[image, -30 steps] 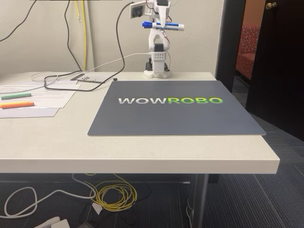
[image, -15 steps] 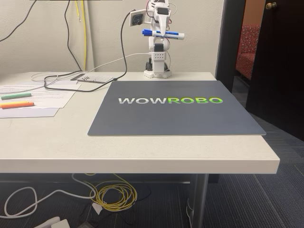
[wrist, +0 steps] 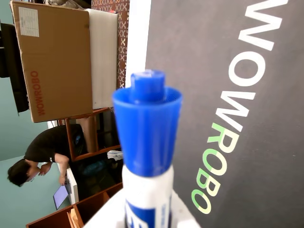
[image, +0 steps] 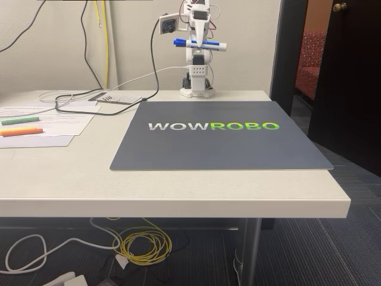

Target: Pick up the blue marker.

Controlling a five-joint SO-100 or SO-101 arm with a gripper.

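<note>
The hand (image: 199,43) grips the blue marker (image: 200,43) crosswise, its barrel's middle hidden.

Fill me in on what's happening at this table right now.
A small white robot arm at the back of the table has its pincer shut on the blue marker, holding it crosswise above the dark WOWROBO mat. The wrist view shows the marker's blue cap close up, with the mat on the right. A green highlighter and an orange highlighter lie untouched on papers at the left in the fixed view.
</note>
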